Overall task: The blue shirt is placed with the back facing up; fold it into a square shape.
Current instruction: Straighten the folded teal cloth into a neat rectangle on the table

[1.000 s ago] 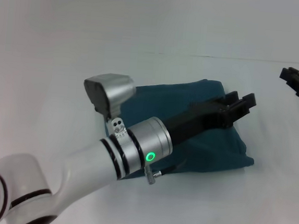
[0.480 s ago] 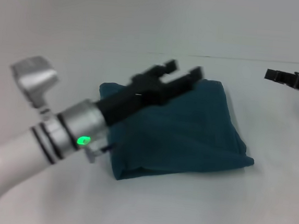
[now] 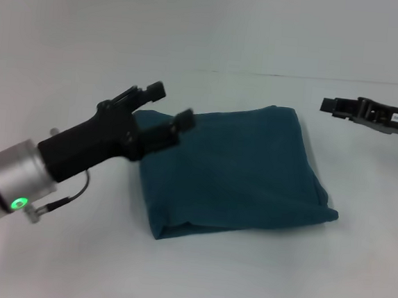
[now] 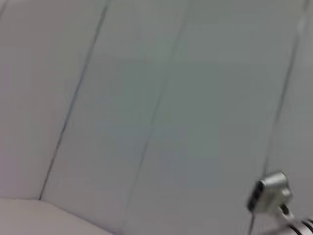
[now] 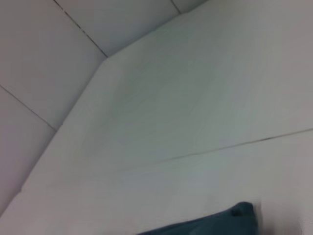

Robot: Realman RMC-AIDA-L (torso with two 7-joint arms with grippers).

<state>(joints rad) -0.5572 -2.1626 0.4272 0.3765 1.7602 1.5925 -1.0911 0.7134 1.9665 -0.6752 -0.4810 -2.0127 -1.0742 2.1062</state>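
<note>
The blue shirt (image 3: 239, 168) lies on the white table as a folded, roughly square teal bundle with its plain side up. A corner of the blue shirt (image 5: 220, 223) also shows in the right wrist view. My left gripper (image 3: 168, 104) hovers over the bundle's left edge, open and holding nothing. One of its fingers (image 3: 182, 120) overlaps the cloth in the picture. My right gripper (image 3: 332, 105) reaches in from the right, level with the shirt's far right corner and apart from it.
The white table (image 3: 243, 278) runs all around the shirt, and a pale wall stands behind its far edge. The left wrist view shows only wall panels and a small silver housing (image 4: 271, 191).
My left arm has drawn back from across the shirt to its left edge. My right gripper has moved leftward, closer to the shirt. The shirt stays folded in place.
</note>
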